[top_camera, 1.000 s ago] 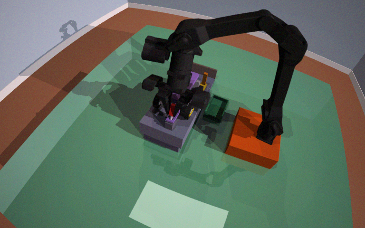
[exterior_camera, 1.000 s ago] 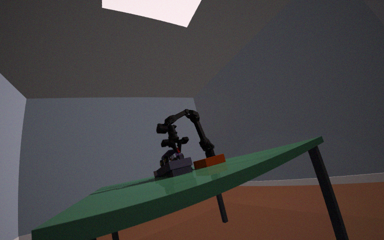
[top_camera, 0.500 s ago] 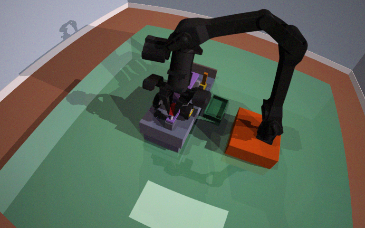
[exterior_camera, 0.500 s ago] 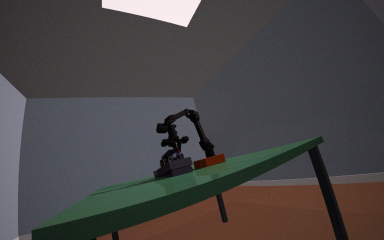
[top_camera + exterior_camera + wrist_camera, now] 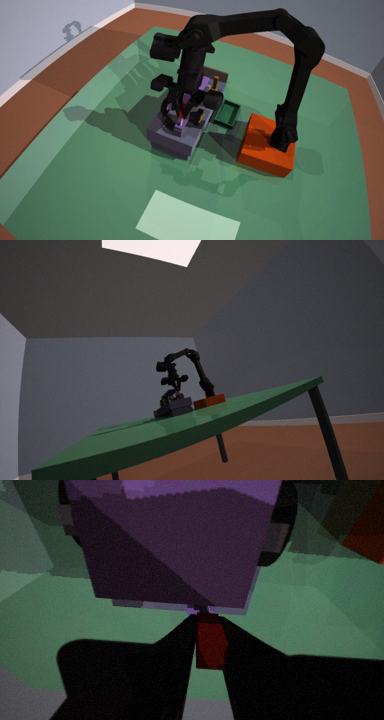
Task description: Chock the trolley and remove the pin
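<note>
My gripper [image 5: 182,116] [image 5: 177,388] [image 5: 206,621] is shut on the red head of the stop pin [image 5: 181,110] [image 5: 211,647] at the uphill end of the purple trolley [image 5: 203,84] [image 5: 185,545]. The trolley stands on the grey ramp [image 5: 169,140] [image 5: 175,407]. One black wheel with a yellow hub [image 5: 199,117] shows beside my fingers. The chock's orange handle [image 5: 216,81] stands upright at the trolley's far, downhill end; I cannot tell if the chock touches a wheel. The green tray [image 5: 225,123] lies on the table just right of the ramp.
The arm's base stands on an orange block [image 5: 260,152] [image 5: 209,401] right of the tray. A pale rectangle [image 5: 188,217] of ceiling light is reflected in the green table near its front edge. The arm arches high over the tray.
</note>
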{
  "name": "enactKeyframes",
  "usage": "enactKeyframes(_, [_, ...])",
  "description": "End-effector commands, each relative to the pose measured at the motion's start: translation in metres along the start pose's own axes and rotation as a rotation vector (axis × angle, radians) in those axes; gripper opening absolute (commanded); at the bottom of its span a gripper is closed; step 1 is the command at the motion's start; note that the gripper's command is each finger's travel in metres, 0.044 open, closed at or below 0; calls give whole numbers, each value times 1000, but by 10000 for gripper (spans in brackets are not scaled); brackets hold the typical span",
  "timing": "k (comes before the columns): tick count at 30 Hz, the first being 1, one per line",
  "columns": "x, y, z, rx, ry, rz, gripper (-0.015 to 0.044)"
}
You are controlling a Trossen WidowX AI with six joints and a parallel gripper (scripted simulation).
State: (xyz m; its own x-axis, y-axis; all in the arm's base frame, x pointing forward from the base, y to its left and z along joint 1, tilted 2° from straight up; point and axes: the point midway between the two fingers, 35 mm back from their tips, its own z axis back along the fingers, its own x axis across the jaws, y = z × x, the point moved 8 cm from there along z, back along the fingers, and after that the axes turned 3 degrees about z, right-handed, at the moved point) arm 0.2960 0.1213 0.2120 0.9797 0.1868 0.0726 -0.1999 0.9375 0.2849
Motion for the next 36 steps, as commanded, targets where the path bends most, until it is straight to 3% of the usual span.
enactKeyframes(1, [0,1,5,4,-2,4,0])
enactKeyframes(36, [2,6,28,4,-2,4,0])
